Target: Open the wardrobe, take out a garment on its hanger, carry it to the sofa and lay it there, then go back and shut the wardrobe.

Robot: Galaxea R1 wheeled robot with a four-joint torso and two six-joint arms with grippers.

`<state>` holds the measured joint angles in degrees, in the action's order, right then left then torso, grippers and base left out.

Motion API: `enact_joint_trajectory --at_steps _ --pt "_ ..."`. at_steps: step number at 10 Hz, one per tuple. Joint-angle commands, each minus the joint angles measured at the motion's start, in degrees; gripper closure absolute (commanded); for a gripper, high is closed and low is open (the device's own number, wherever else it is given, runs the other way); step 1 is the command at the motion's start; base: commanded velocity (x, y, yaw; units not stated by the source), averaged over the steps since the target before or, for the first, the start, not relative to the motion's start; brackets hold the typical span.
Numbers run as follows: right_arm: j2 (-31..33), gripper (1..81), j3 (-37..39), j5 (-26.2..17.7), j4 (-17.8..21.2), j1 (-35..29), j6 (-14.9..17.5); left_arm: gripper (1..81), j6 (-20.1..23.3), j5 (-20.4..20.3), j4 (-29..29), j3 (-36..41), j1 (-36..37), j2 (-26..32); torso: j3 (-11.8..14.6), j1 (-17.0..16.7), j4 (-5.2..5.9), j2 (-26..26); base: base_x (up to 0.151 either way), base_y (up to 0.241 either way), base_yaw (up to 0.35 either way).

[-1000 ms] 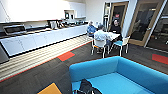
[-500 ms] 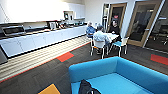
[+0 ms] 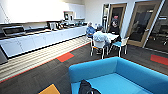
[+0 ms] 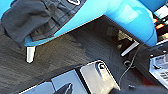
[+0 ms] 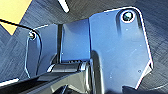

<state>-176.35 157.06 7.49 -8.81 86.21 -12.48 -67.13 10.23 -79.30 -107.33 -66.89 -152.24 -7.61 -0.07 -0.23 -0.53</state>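
The turquoise sofa [image 3: 130,72] stands just in front of me in the head view. The black garment [image 3: 85,88] lies crumpled on the near end of its seat. In the left wrist view the garment [image 4: 32,17] hangs over the front edge of the sofa [image 4: 120,12], above a short white sofa leg [image 4: 30,53]. A thin white curve at the fabric's edge [image 4: 73,2] may be part of the hanger. Nothing in the wrist views is seen gripped.
Three people sit at a white table [image 3: 111,36] with white-and-blue chairs [image 3: 120,45] beyond the sofa. A long white kitchen counter [image 3: 42,40] runs along the left wall. Wood-framed glass doors [image 3: 141,25] are at the right. A yellow patch [image 3: 50,90] lies beside the sofa on the dark carpet.
The whole head picture has shifted slightly, so the camera has moved. The black garment stays on the sofa seat.
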Motion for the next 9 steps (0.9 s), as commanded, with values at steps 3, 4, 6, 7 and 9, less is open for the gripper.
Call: enact_joint_trajectory --at_steps 3,4,6,7,9 --pt "-0.2 1.0 -0.4 -3.0 0.1 -2.0 0.0 1.0 -0.1 -5.4 -1.3 -14.8 -1.8 -3.2 0.0 0.1 0.0 0.0 0.0 0.0 0.0" --pt "-0.2 1.0 -0.4 -2.9 0.1 -2.0 0.0 1.0 -0.1 -6.7 -1.4 -18.4 -3.6 -4.4 2.5 0.1 0.0 0.0 0.0 0.0 0.0" --pt "-0.2 1.0 -0.3 -2.9 0.1 -1.8 0.1 1.0 0.0 -10.0 -2.0 -25.2 -7.0 -6.8 5.8 0.1 0.0 0.0 0.0 0.0 0.0" --pt "-0.2 1.0 -0.3 -2.9 0.1 -1.9 0.1 1.0 0.0 -10.6 -2.1 -27.8 -8.0 -7.8 7.2 0.1 0.0 0.0 0.0 0.0 0.0" --pt "-0.3 1.0 -0.2 -3.0 0.0 -2.0 0.1 1.0 0.1 -10.6 -2.1 -31.4 -9.5 -9.9 9.9 0.1 0.0 -0.1 0.0 0.0 0.0"
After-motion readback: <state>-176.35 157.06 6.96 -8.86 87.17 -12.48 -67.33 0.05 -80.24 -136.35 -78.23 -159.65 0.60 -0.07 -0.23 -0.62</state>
